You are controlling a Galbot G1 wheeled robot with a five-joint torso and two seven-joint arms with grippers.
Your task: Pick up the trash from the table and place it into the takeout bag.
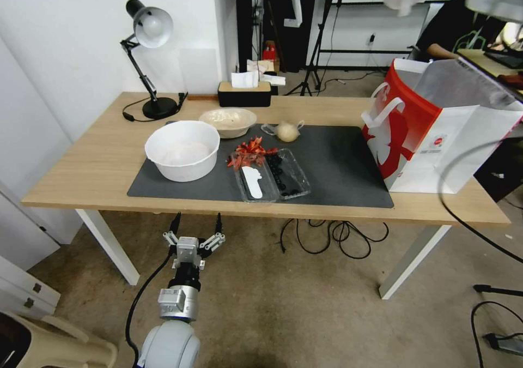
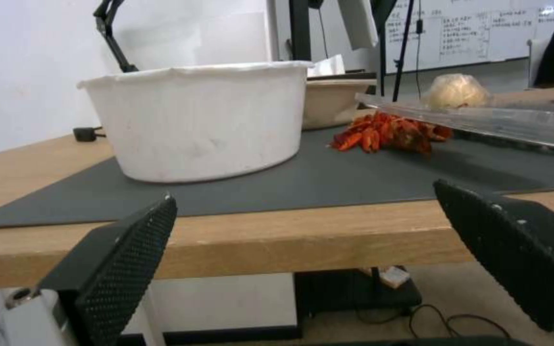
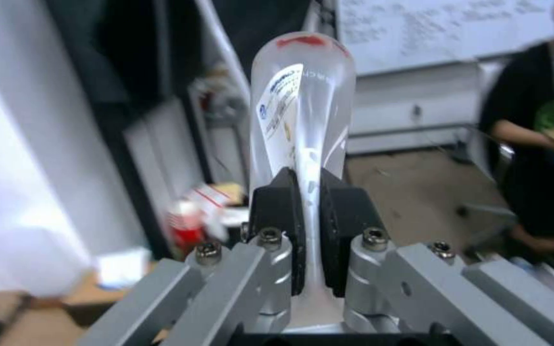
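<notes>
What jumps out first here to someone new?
The red-and-white takeout bag standing open at the table's right end, with the right tool raised above it, pinching a squashed clear cup. Next, the large white bowl on the grey mat, red scraps and a clear berry tray beside it. The left tool hangs open in front of the table's front edge.

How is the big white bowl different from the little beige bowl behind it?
The large deep white bowl is bigger, with taller, steeper walls; the shallow beige bowl is smaller and low. One is white, the other beige. The white bowl sits nearer the front edge of the table, the beige one farther back. Both stand upright, round and open-topped.
</notes>
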